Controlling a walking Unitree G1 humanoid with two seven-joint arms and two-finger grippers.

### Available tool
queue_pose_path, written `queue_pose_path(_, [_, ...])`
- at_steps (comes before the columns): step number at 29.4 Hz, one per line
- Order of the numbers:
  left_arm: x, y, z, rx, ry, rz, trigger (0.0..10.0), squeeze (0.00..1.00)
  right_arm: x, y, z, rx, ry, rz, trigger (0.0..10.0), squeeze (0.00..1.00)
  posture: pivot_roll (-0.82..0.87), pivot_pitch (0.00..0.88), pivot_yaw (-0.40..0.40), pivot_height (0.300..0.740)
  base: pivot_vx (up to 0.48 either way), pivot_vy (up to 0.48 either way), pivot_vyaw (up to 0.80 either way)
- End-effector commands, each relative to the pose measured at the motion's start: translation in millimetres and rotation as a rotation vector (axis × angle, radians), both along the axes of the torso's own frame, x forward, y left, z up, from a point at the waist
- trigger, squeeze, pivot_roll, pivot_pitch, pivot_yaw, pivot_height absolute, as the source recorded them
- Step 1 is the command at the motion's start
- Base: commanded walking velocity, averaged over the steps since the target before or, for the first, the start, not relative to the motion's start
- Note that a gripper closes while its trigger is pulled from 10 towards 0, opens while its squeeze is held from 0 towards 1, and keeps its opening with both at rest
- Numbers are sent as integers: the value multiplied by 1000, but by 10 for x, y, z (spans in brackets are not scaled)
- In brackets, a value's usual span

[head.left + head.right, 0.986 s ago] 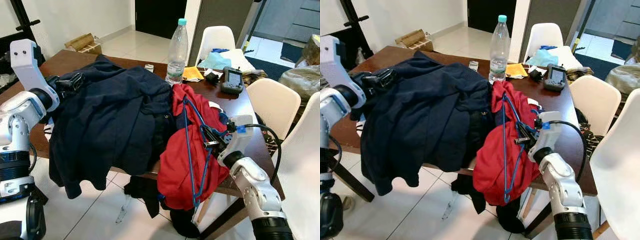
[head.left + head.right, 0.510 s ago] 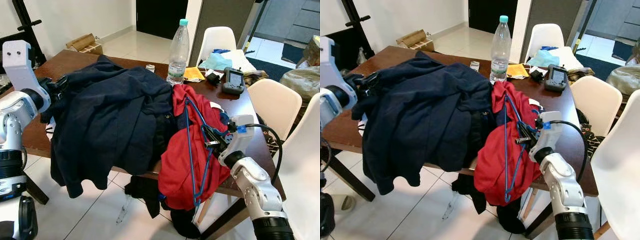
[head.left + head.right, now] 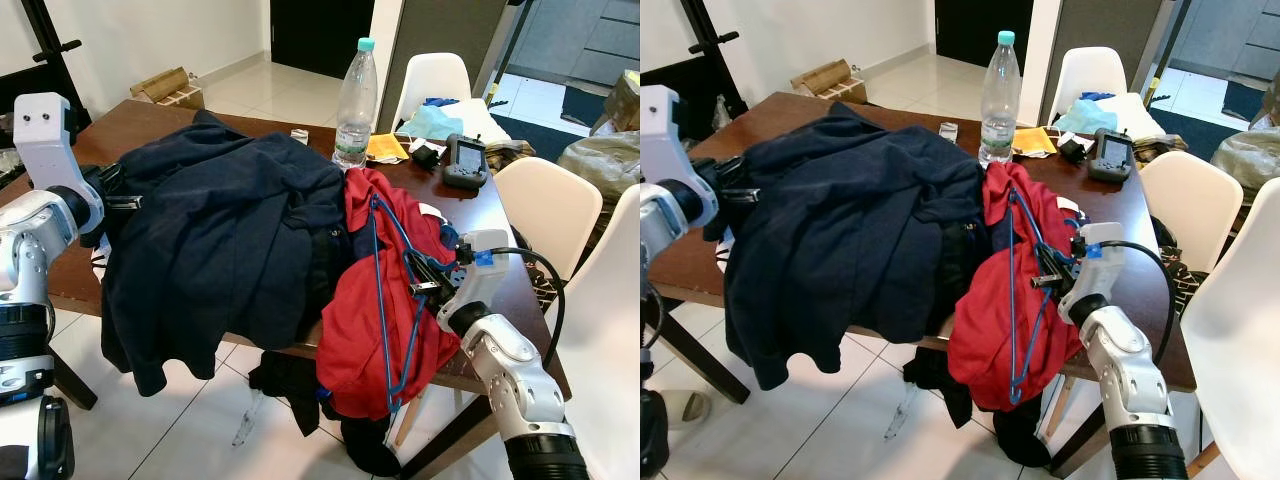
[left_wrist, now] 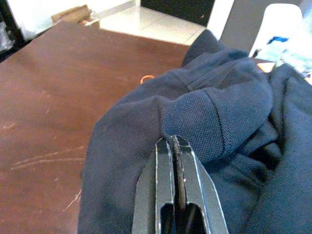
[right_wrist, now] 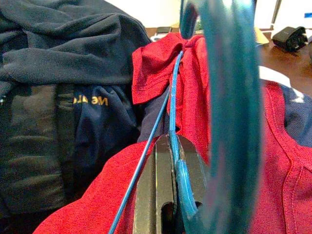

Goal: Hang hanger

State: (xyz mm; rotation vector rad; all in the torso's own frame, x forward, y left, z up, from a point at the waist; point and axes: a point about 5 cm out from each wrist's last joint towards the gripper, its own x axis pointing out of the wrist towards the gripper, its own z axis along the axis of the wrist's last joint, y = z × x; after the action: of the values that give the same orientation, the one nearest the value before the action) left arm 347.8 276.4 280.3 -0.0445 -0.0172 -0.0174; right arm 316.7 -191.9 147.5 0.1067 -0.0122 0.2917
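Note:
A blue wire hanger lies over a red shirt that hangs off the near right edge of the brown table. My right gripper is shut on the hanger's side wire, just beside the shirt. A big navy garment is heaped over the middle of the table and droops over the near edge. My left gripper is at that garment's left edge, shut on a fold of the navy cloth.
A tall water bottle stands behind the clothes, with a dark handheld device and small items to its right. White chairs crowd the table's right side. More dark cloth hangs under the table above the tiled floor.
My left gripper has drawn back to the left and lower, taking the navy garment's edge with it. The right gripper and hanger have stayed put.

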Motion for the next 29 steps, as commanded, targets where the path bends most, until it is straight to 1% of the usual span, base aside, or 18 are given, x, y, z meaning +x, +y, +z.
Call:
queue_pose_path(1, [-28, -263, 281, -45, -148, -180, 0, 0, -15, -50, -21, -7, 10, -20, 10000, 0, 110, 66, -45, 740, 0, 0, 0])
queue_pose_path(2, [-28, -263, 281, -45, -148, -180, 0, 0, -15, -50, -21, -7, 10, -20, 10000, 0, 110, 66, -45, 740, 0, 0, 0])
queue_pose_path(4, [-245, -717, 716, -131, -358, -535, 0, 0, -9, -45, -18, -7, 8, -21, 10000, 0, 109, 64, -42, 740, 0, 0, 0])
queue_pose_path(5, [-245, -717, 716, -131, -358, -535, 0, 0, -9, -45, -18, -7, 8, -21, 10000, 0, 109, 64, -42, 740, 0, 0, 0])
queue_pose_path(6, [-363, -870, 843, -149, -413, -668, 0, 0, -5, -45, -16, -6, 8, -22, 10000, 0, 111, 63, -40, 740, 0, 0, 0])
queue_pose_path(7, [-363, -870, 843, -149, -413, -668, 0, 0, -5, -45, -16, -6, 8, -22, 10000, 0, 111, 63, -40, 740, 0, 0, 0])
queue_pose_path(9, [-557, -1076, 944, -139, -449, -861, 0, 0, -2, -45, -18, -4, 8, -24, 10000, 0, 112, 63, -38, 740, 0, 0, 0])
queue_pose_path(10, [-557, -1076, 944, -139, -449, -861, 0, 0, -2, -45, -18, -4, 8, -24, 10000, 0, 112, 63, -38, 740, 0, 0, 0])
queue_pose_path(11, [-613, -1129, 954, -126, -453, -914, 0, 0, -2, -46, -21, -3, 8, -25, 10000, 0, 112, 63, -38, 740, 0, 0, 0])
queue_pose_path(12, [-613, -1129, 954, -126, -453, -914, 0, 0, -2, -46, -21, -3, 8, -25, 10000, 0, 112, 63, -38, 740, 0, 0, 0])
queue_pose_path(15, [-709, -1200, 939, -109, -457, -999, 0, 0, 0, -42, -26, -2, 10, -25, 10000, 0, 116, 61, -38, 740, 0, 0, 0])
queue_pose_path(22, [-715, -1173, 928, -135, -445, -1012, 0, 0, 7, -44, -25, -2, 9, -26, 10000, 0, 118, 61, -38, 740, 0, 0, 0])
queue_pose_path(23, [-754, -1188, 879, -124, -408, -1059, 0, 0, 6, -46, -25, -3, 8, -27, 10000, 0, 116, 62, -36, 740, 0, 0, 0])
queue_pose_path(24, [-754, -1188, 879, -124, -408, -1059, 0, 0, 6, -46, -25, -3, 8, -27, 10000, 0, 116, 62, -36, 740, 0, 0, 0])
queue_pose_path(25, [-844, -1210, 761, -71, -340, -1148, 0, 0, 4, -49, -26, -4, 9, -28, 10000, 0, 114, 63, -35, 740, 0, 0, 0])
queue_pose_path(27, [-844, -1210, 761, -71, -340, -1148, 0, 0, 4, -49, -26, -4, 9, -28, 10000, 0, 114, 63, -35, 740, 0, 0, 0])
queue_pose_path(28, [-959, -1183, 610, 13, -256, -1227, 0, 0, -1, -52, -29, -6, 10, -28, 10000, 0, 113, 63, -35, 740, 0, 0, 0])
queue_pose_path(29, [-959, -1183, 610, 13, -256, -1227, 0, 0, -1, -52, -29, -6, 10, -28, 10000, 0, 113, 63, -35, 740, 0, 0, 0])
